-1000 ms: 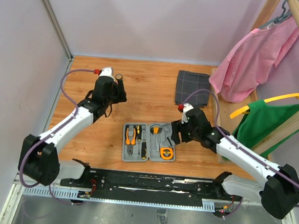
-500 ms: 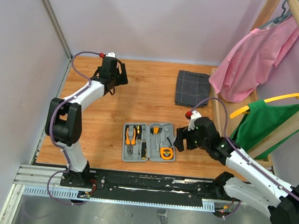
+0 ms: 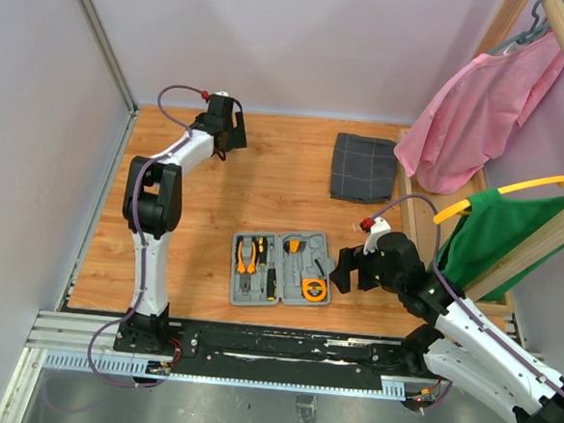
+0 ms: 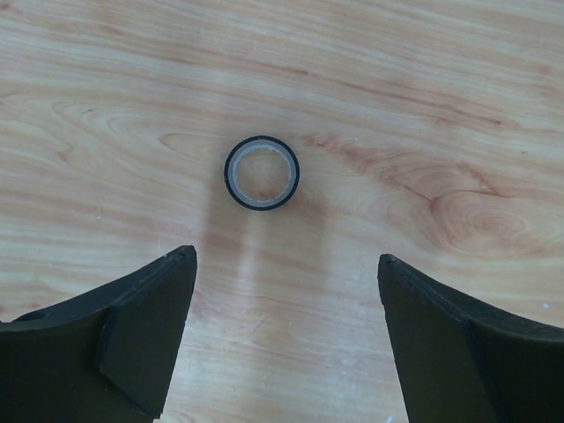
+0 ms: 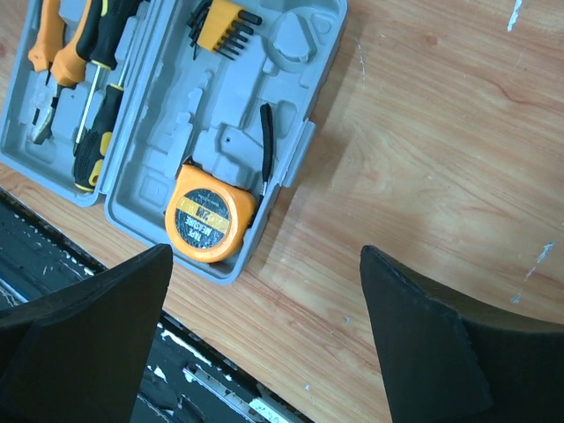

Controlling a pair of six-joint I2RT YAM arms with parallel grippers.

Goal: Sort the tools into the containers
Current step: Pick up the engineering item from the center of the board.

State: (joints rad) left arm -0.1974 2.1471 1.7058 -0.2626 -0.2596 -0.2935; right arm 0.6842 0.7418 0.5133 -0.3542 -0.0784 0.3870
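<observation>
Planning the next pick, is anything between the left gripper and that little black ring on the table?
Nothing visible. The ring lies alone on the bare table, just ahead of the open left gripper, touching neither finger.

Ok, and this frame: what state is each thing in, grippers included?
Flat grey plastic hinged tool case: open, lying flat on wooden table.
Round orange tape measure: seated in a case compartment.
Left gripper: open, empty.
Small black-rimmed ring: flat on table, not gripped.
Right gripper: open, empty.
Dark grey checked cloth: folded.
</observation>
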